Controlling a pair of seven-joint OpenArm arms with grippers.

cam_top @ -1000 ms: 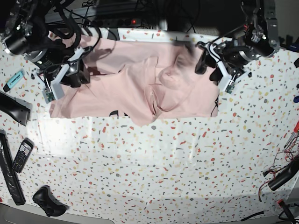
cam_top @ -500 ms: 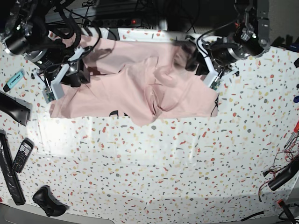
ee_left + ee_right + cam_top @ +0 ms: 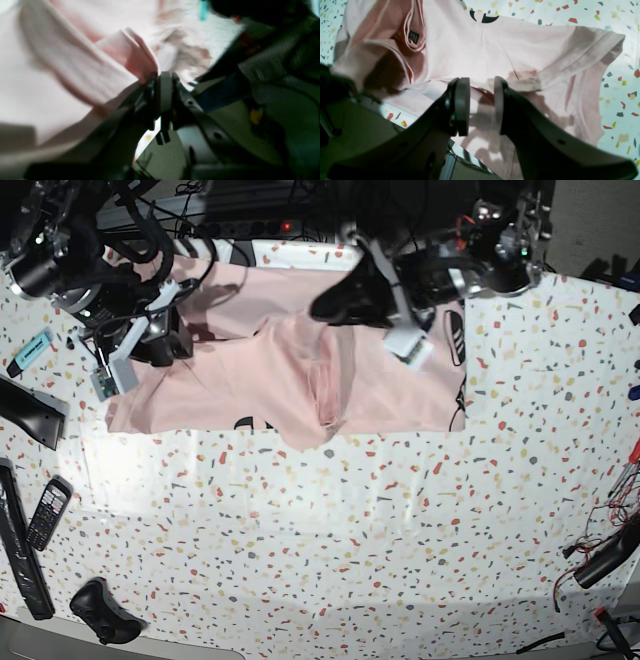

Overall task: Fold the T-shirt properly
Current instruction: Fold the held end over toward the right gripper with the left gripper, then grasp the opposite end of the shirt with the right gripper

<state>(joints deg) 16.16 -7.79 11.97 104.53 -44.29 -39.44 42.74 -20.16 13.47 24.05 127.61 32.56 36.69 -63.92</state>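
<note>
We see the large pale pink cotton T-shirt (image 3: 290, 380) lying crumpled along the far edge of the speckled terrazzo table (image 3: 380, 540). The left gripper (image 3: 162, 83) has its jaws clamped on a pinched fold of the shirt. The right gripper (image 3: 481, 105) hovers over the fabric near a sleeve, jaws apart and holding nothing.

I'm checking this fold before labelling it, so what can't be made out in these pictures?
- Left wrist view: motion blur smears the T-shirt; how much cloth the left gripper pinches is unclear.
- Base view: the left arm covers the T-shirt's upper right.
- Lettering: folded under; only fragments show.
- Right gripper: its arm hides it in the base view.
</note>
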